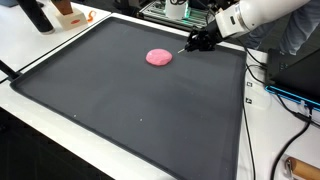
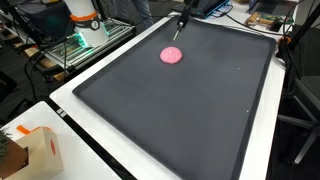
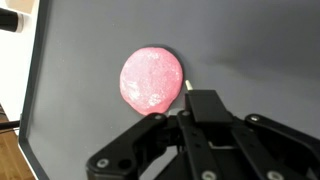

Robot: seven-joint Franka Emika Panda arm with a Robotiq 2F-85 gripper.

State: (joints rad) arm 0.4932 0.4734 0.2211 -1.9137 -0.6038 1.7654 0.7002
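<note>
Covering most of the white table [image 1: 45, 55], the dark mat [image 1: 120, 115] carries a single pink disc [image 1: 159, 57], which lies flat in the half nearer the arm, well clear of every edge in both exterior views. The gripper [image 1: 203, 42] hangs low just beside it, and I judge the step in hand to be bringing a tool to the disc's rim. The jaws are drawn together, clamped on a thin stick [image 3: 190, 86]. In the wrist view its tip sits at the disc's edge; whether it touches cannot be told. Any next move calls for a small, slow advance, keeping the tip low without digging into the mat.
</note>
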